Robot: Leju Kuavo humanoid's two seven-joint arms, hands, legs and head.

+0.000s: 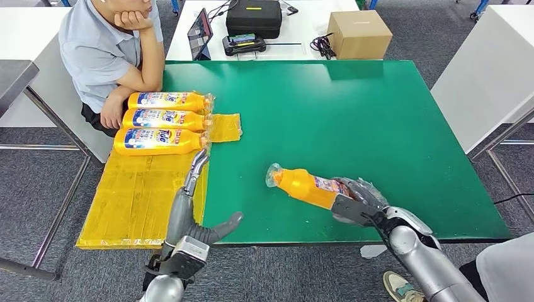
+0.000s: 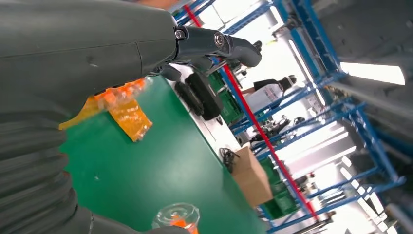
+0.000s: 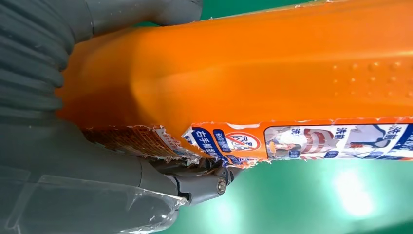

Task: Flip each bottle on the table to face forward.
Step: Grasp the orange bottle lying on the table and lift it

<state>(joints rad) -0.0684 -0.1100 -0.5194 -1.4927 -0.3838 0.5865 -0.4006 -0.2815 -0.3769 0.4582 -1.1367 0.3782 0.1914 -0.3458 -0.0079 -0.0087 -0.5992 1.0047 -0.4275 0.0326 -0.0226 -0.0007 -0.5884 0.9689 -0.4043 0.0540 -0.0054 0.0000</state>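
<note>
The right hand [image 1: 354, 204] is lying nearest the camera, at the near edge of the green table [image 1: 352, 113], and is gripping the base end of an orange bottle [image 1: 308, 187]. The bottle is being held on its side just above the table, its clear-capped neck pointing away from the hand toward the left. In the right wrist view the orange bottle [image 3: 253, 83] is sitting between the thumb and the fingers [image 3: 204, 183], with the torn edge of its label facing the camera.

The left hand [image 1: 192, 204] is hovering over the near left part of the table, holding nothing. Its fingers [image 1: 196, 167] are extending forward and its thumb is spreading wide to the side.

Three further orange bottles [image 1: 165, 120] are lying side by side at the table's left edge, printed labels facing up, caps pointing right. They are resting at the far end of a yellow mat [image 1: 135, 201].

A person [image 1: 107, 44] is sitting at the far left corner, one forearm resting just beside the three bottles. On the white table behind, a cardboard box [image 1: 359, 34] and a black case [image 1: 254, 17] are standing.
</note>
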